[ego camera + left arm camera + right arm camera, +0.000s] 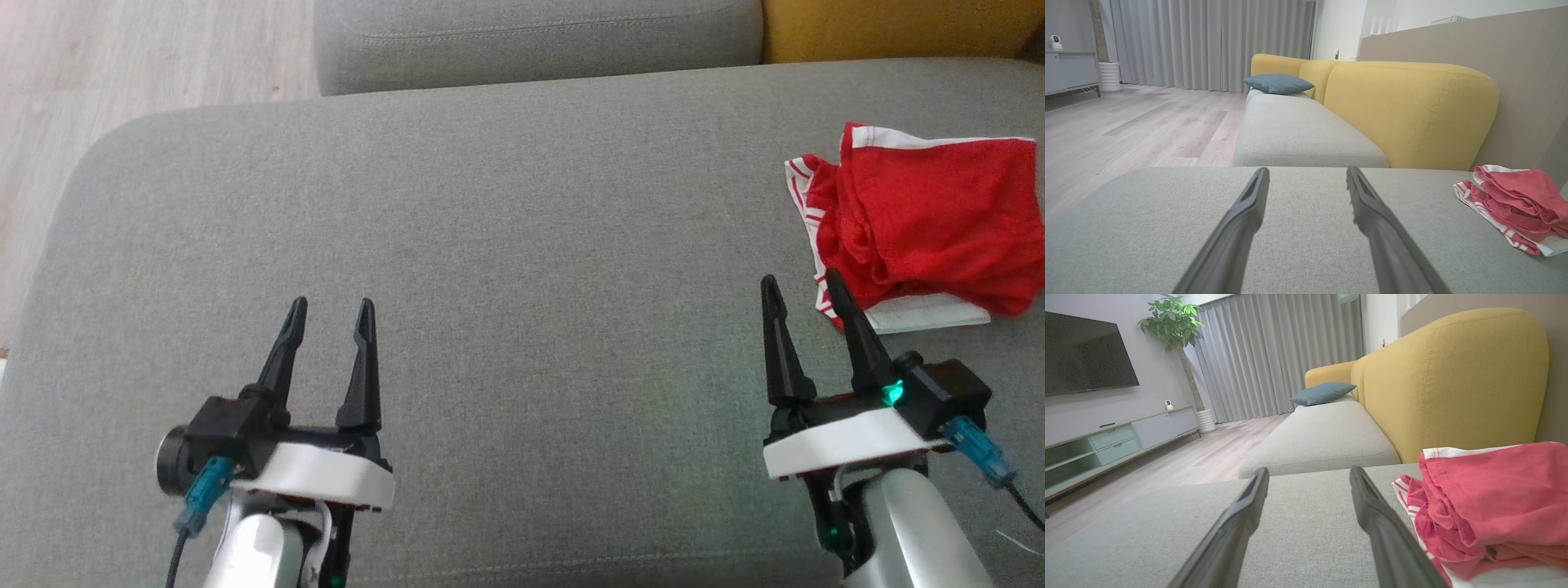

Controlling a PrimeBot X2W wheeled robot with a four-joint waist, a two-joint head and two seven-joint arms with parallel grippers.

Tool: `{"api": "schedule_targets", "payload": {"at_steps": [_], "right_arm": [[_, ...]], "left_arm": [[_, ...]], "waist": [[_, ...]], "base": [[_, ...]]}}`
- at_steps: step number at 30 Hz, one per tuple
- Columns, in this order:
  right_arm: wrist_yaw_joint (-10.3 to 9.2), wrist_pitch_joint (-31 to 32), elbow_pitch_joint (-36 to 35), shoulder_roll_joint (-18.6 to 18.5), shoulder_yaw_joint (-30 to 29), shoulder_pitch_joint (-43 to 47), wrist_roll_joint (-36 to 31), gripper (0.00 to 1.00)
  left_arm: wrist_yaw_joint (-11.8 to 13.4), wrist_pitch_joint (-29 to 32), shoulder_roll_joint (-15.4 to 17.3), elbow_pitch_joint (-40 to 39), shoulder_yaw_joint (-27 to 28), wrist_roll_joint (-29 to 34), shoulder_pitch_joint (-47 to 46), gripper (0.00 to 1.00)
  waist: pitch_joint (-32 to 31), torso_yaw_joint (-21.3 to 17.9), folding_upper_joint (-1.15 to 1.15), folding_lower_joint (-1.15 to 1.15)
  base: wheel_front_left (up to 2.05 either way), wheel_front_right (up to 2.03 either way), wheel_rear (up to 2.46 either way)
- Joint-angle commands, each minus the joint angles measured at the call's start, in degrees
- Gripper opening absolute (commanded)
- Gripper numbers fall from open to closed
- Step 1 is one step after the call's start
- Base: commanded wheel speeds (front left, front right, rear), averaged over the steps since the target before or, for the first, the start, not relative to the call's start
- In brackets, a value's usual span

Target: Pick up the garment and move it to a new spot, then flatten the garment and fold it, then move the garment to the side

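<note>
The grey sofa cushion point(506, 245) lies bare from its rounded left edge to the garment point(931, 220), a folded red stack with white striped trim at the far right. The left end effector point(333, 304) and the right end effector point(800, 279) gape wide and hold nothing, the right one just beside the garment.

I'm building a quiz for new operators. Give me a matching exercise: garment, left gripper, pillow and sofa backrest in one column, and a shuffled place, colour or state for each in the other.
1. garment
2. left gripper
3. pillow
4. backrest

A. yellow
B. open, over bare cushion
C. red, folded, beside the right gripper
D. blue-green

Pairs: 1-C, 2-B, 3-D, 4-A
</note>
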Motion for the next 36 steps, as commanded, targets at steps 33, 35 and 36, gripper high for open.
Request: {"api": "schedule_targets", "payload": {"at_steps": [33,35,36], "right_arm": [[0.37,-0.80,-1.03,0.29,2.43,-2.10,1.38,1.00],[0.37,-0.80,-0.98,0.29,2.45,-2.07,1.38,1.00],[0.37,-0.80,-0.90,0.29,2.45,-2.07,1.34,1.00]], "left_arm": [[-0.55,-0.29,0.31,-2.53,3.68,-1.79,-1.54,1.00],[-0.48,-0.29,0.31,-2.53,3.86,-2.29,-1.35,1.00],[-0.48,-0.29,0.31,-2.55,3.95,-2.36,-1.31,1.00]], "waist": [[1.04,-1.15,0.00,0.00],[0.96,-1.21,0.00,0.00],[0.92,-1.24,0.00,0.00]], "base": [[0.00,0.00,0.00],[0.00,0.00,0.00],[0.00,0.00,0.00]]}}
